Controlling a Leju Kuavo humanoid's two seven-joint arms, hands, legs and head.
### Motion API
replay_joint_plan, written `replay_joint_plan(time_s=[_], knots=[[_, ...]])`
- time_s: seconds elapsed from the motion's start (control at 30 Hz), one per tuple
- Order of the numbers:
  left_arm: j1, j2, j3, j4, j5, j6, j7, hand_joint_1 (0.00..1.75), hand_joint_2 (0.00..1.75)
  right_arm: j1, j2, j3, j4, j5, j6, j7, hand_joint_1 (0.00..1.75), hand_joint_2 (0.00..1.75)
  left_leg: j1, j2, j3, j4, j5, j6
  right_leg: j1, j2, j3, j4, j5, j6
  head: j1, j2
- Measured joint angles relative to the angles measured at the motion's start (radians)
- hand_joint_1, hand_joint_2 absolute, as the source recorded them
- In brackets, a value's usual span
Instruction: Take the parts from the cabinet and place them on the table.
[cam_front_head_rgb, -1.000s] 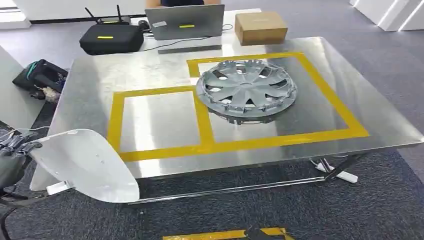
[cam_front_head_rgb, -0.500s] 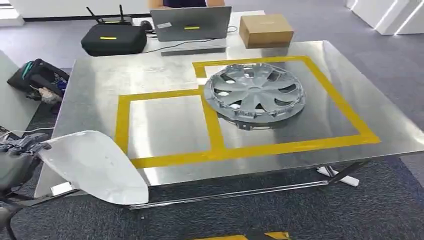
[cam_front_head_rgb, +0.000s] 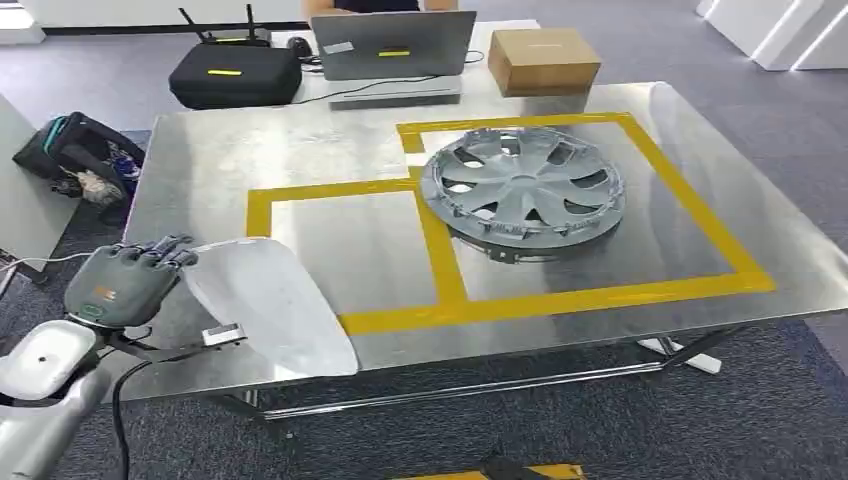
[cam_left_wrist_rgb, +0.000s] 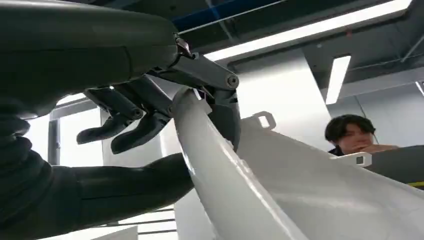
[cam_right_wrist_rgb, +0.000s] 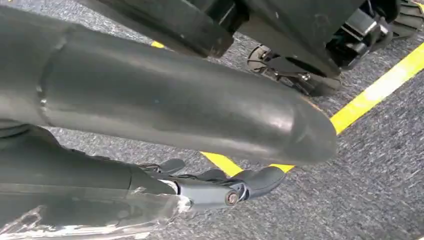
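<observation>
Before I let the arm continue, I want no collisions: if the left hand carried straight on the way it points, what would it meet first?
The left hand, gripping the white panel, points over the metal table. The yellow tape comes first, then probably the silver hubcap; height is unclear.

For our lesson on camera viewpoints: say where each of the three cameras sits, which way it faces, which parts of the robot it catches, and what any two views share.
Head view: high on the body, facing forward and down at the table and hubcap; left hand holds the white panel.
Left wrist view: behind the left hand, facing up toward ceiling lights; fingers grip the panel.
Right wrist view: behind the right hand, facing down at the carpet.
Shared: head and left wrist views both show the panel and left hand.
</observation>
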Motion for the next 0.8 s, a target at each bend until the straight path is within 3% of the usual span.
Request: replay_joint_plan(time_s=[0.4, 0.8], knots=[[-0.072, -0.061, -0.091, 0.095, -0.045, -0.021, 0.034, 1.75, 1.75, 0.0, 0.021, 0.001, 0.0, -0.003, -0.008, 0.008, 0.0, 0.0, 0.002, 0.002, 0.007, -0.015, 0.008, -0.006, 0.003, 0.001, -0.002, 0.001, 0.001, -0.002, 0.0, 0.0], [-0.114, -0.103, -0.134, 0.129, -0.046, -0.039, 0.056, 1.75, 1.75, 0.004, 0.026, 0.0, 0.0, -0.004, -0.005, 0.013, 0.0, 0.0, 0.003, 0.002, 0.008, -0.022, 0.01, -0.007, 0.003, 0.002, -0.007, 0.001, 0.0, -0.004, 0.0, 0.0]])
